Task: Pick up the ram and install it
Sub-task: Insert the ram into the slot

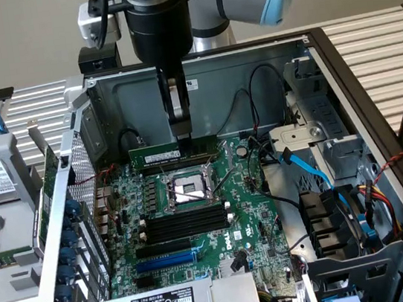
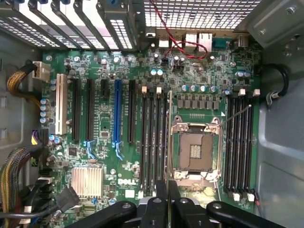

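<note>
Ram point(image 1: 158, 154) held edge-up in the gripper point(image 1: 182, 133) inside the open computer case point(image 1: 249, 62), its long side parallel to the black memory slots point(image 1: 185, 224) of the motherboard point(image 1: 219, 223). The gripper is closed to a narrow gap, pinching the ram on its two flat faces near mid-length, close to the small white label. In the exterior view the stick lies along the far side of the CPU socket point(image 1: 187, 190). In the wrist view it appears as a thin line point(image 2: 169, 137) running out from between the fingers of the gripper point(image 2: 167, 199), beside the socket point(image 2: 195, 149) and well apart from the blue expansion slot point(image 2: 117, 111). Whether its lower edge touches a slot cannot be told.

Handling, as judged: a light, stiff, thin board that will not sag, but brittle under twisting, with small components on its faces and contacts along the lower edge. The mid-length pinch on the flat faces suits it, since it balances the stick and leaves both ends free for the white end clips. Smooth faces and a small contact area mean it could tilt or slip under uneven pressure
</note>
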Tool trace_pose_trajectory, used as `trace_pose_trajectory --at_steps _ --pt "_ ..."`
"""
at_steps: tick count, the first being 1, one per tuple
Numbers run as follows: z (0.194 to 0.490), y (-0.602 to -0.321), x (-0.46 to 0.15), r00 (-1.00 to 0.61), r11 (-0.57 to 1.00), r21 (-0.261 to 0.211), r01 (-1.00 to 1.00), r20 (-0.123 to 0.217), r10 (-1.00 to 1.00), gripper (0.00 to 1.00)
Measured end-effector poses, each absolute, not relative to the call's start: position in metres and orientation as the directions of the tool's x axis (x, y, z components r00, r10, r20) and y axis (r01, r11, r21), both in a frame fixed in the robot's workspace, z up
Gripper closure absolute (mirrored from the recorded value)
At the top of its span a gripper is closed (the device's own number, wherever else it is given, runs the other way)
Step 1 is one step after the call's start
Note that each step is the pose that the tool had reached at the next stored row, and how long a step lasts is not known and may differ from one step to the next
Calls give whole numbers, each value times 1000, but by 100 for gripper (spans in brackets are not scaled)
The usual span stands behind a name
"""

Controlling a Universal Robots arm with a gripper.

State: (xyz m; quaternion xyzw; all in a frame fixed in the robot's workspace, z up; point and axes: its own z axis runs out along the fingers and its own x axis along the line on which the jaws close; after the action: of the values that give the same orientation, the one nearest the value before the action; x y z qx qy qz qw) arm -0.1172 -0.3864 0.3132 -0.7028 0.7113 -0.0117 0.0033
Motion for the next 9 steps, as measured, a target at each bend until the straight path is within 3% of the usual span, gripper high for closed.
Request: trace_pose_trajectory --at_steps 9 --pt "305 -388 -118 -12 12 -22 -1000 20 -1000 87"
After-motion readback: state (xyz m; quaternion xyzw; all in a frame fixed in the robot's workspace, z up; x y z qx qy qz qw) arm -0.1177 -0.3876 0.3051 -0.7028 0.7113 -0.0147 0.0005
